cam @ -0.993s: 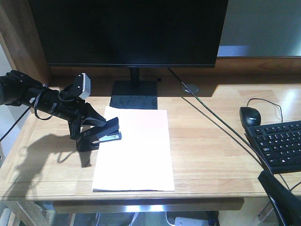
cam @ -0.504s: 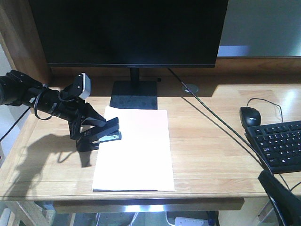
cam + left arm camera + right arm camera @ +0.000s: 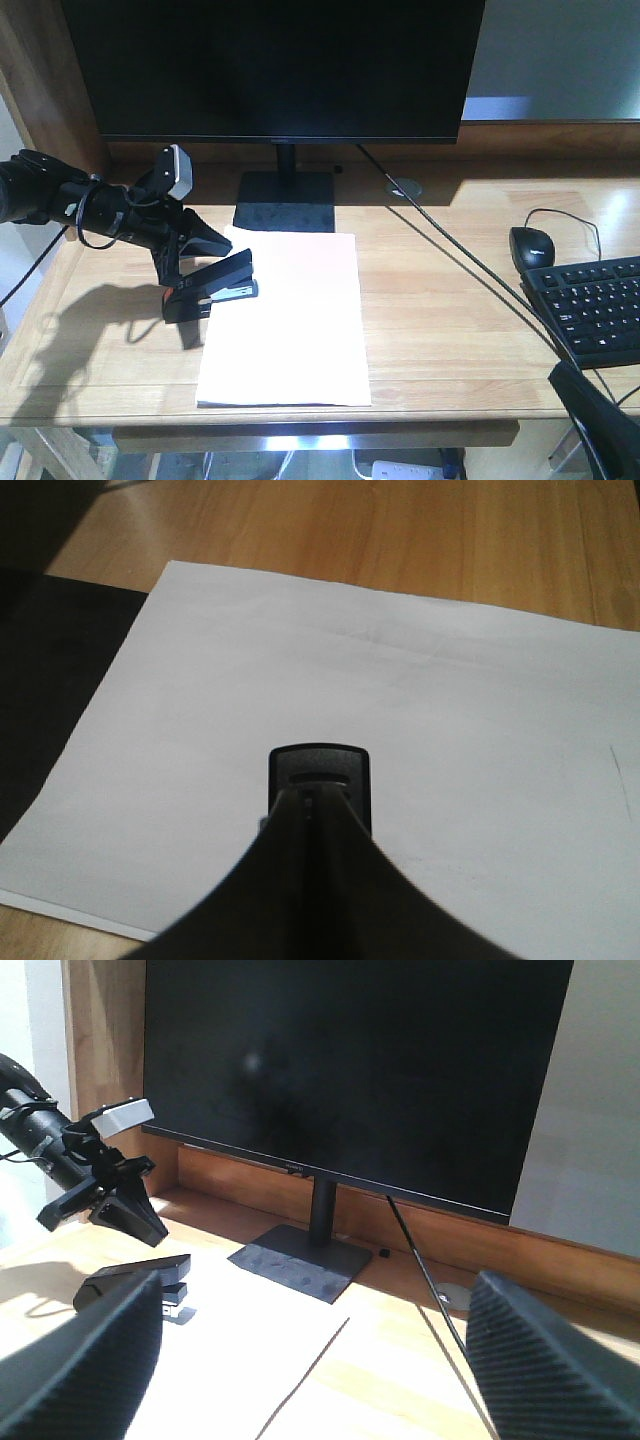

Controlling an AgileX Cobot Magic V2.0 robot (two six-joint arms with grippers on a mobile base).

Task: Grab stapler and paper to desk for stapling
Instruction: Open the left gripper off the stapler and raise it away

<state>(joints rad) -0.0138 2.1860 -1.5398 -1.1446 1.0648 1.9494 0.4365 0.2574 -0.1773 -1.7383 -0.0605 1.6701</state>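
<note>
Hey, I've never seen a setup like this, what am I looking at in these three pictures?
It is a two-armed robot at a desk. One picture comes from a camera facing the desk, the other two from cameras on the wrists. On the desk are a monitor, keyboard, mouse, a white paper, and a black stapler resting on the paper's left edge. The left gripper hovers closed just above the stapler, holding nothing. The right gripper is open, and empty too; its dark fingers frame its own view.
</note>
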